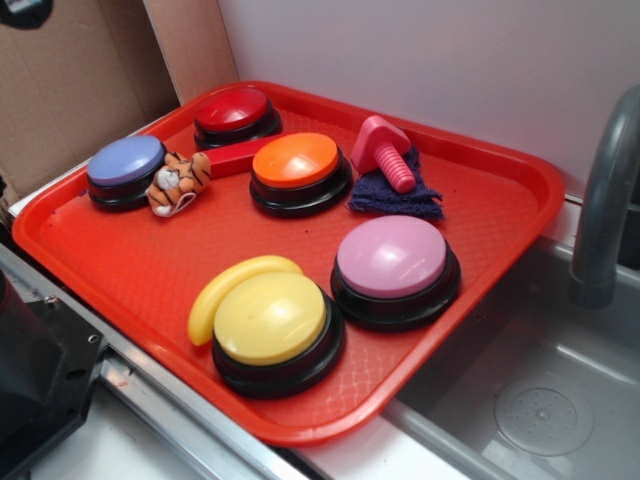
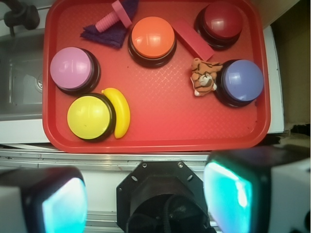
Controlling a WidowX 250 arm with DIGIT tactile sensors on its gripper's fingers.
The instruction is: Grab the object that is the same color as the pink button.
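Note:
The object, a small pink toy bolt (image 1: 385, 150) (image 2: 112, 17), lies on a dark blue cloth (image 1: 398, 190) (image 2: 108, 32) at the far side of the red tray (image 1: 120, 270) (image 2: 160, 131). The pink button (image 1: 392, 258) (image 2: 72, 68) sits on its black base in front of the bolt. In the wrist view my gripper (image 2: 146, 196) hangs high above the counter, off the tray's near edge. Its two teal pads (image 2: 63, 206) stand wide apart with nothing between them. The exterior view does not show the gripper's fingers.
On the tray also stand orange (image 1: 296, 162), red (image 1: 233, 110), blue (image 1: 125, 162) and yellow (image 1: 270, 318) buttons, a yellow banana (image 1: 225, 290), a toy tiger (image 1: 180, 182) and a red block (image 2: 193, 40). A sink (image 1: 540, 400) with a grey faucet (image 1: 605, 200) lies to the right.

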